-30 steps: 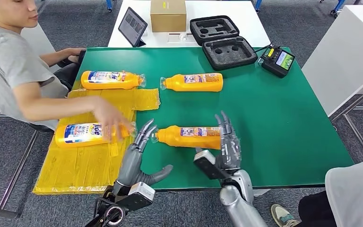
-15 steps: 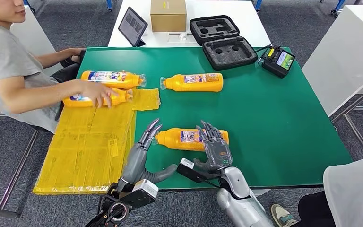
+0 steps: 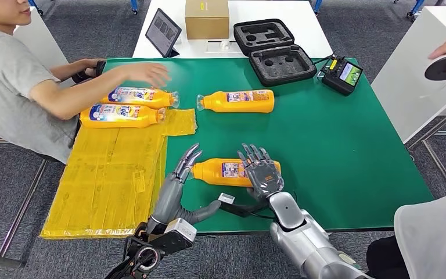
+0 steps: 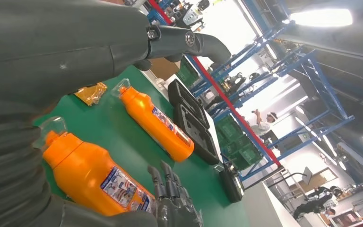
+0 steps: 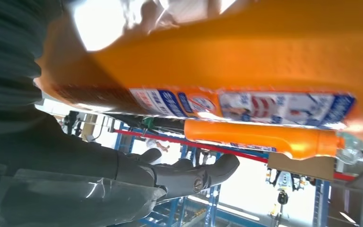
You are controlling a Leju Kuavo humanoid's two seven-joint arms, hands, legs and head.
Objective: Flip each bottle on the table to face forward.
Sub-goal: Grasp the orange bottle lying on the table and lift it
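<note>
The near bottle (image 3: 232, 171) lay on its side on the green table (image 3: 348, 139), cap toward the robot's left, close to the front edge. The right hand (image 3: 261, 174) was draped over the bottle's base end, fingers spread across the top; whether they had actually closed on the bottle could not be told, since the right wrist view gave only a blurred orange wall with a strip of label. The left hand (image 3: 180, 180) stood open high above the table, fingertips pointing up and forward, thumb out low, holding nothing.

A second bottle (image 3: 236, 101) lay well back on the green, label patch up. Two more bottles (image 3: 129, 106) rested at the far-left edge beside a yellow sheet (image 3: 110, 174), with a person's hand (image 3: 145, 74) hovering above them.

The risks were plain enough. The bottle was smooth and rounded, so a push from above without a firm hold would likely make it skid or spin on the felt rather than roll — and the front edge was near. The cap end was unsupported; if the right hand turned the base alone, the neck might swing aside. A partial roll would leave the label facing sideways — neither up nor forward.
</note>
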